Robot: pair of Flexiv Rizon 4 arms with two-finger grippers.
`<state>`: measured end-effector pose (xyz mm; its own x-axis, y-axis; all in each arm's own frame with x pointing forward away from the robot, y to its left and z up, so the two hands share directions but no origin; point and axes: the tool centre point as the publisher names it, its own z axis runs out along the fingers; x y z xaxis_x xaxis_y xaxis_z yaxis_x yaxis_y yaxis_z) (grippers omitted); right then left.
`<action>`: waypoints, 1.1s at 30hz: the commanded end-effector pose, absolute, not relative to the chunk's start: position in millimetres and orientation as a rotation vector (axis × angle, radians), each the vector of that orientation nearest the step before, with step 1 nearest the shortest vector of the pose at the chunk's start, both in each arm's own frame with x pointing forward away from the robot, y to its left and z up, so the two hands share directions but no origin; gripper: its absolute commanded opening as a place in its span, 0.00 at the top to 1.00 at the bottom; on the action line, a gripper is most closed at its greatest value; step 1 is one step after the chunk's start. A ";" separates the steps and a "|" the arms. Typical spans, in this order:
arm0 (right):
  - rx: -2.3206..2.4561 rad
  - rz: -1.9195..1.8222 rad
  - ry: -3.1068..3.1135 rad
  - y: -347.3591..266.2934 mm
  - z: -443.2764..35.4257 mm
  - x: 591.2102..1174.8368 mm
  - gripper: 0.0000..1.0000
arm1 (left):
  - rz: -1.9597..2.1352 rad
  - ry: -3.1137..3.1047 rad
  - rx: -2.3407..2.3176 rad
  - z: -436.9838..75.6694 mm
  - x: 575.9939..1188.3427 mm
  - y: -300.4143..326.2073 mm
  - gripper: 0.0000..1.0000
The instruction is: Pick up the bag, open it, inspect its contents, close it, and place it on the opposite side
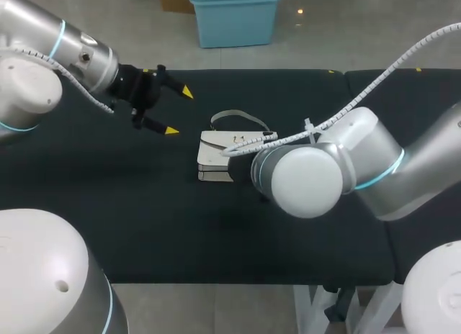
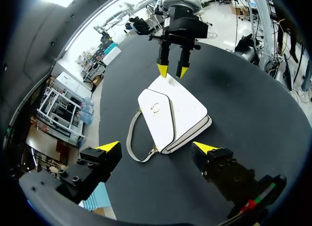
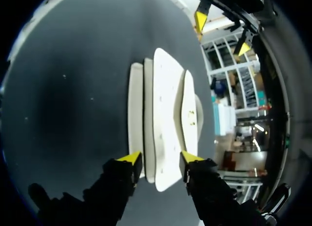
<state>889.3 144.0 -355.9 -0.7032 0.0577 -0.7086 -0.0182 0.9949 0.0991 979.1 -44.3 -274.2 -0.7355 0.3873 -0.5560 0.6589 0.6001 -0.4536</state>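
At table [image 1: 108, 204] centre, bag [image 1: 215, 150] lies flat. Right gripper [image 3: 160, 159] straddles its end, fingers spread, not clamped. Left gripper [image 1: 179, 111] hangs released, apart.

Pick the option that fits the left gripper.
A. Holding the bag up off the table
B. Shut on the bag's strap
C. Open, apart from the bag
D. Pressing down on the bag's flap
C: the left gripper has its yellow tips spread wide and touches nothing, off to the side of the bag, which lies flat on the table.
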 end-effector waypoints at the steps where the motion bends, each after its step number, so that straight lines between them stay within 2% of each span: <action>1: 0.033 0.151 1.726 136.4 -363.4 891.1 0.57 | -0.928 2.431 0.842 -276.5 983.2 -47.6 0.00; 5: 0.026 0.148 1.725 136.8 -365.5 893.2 0.67 | -0.927 2.436 0.842 -277.5 983.5 -49.3 0.00; 14: 0.021 0.126 1.729 131.5 -374.6 899.3 0.66 | -0.928 2.443 0.858 -278.6 982.5 -53.0 0.00; 18: 0.029 0.120 1.726 129.8 -376.7 902.5 0.71 | -0.930 2.443 0.866 -278.5 981.7 -54.5 0.00; 21: 0.028 0.119 1.720 131.0 -376.2 904.6 0.82 | -0.930 2.447 0.871 -279.6 981.9 -55.5 0.00; 24: 0.018 0.117 1.714 133.2 -376.0 905.9 1.00 | -0.929 2.450 0.873 -280.9 982.6 -56.5 0.00; 33: 0.002 0.102 1.687 138.5 -385.0 898.6 1.00 | -0.959 2.402 0.904 -285.1 981.9 -60.3 0.00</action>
<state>901.5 139.0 -377.7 -0.7175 0.0103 -0.6965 -0.0457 0.9970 0.0618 980.6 -61.3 -279.3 -0.7177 0.4254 -0.5513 0.6856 0.5700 -0.4528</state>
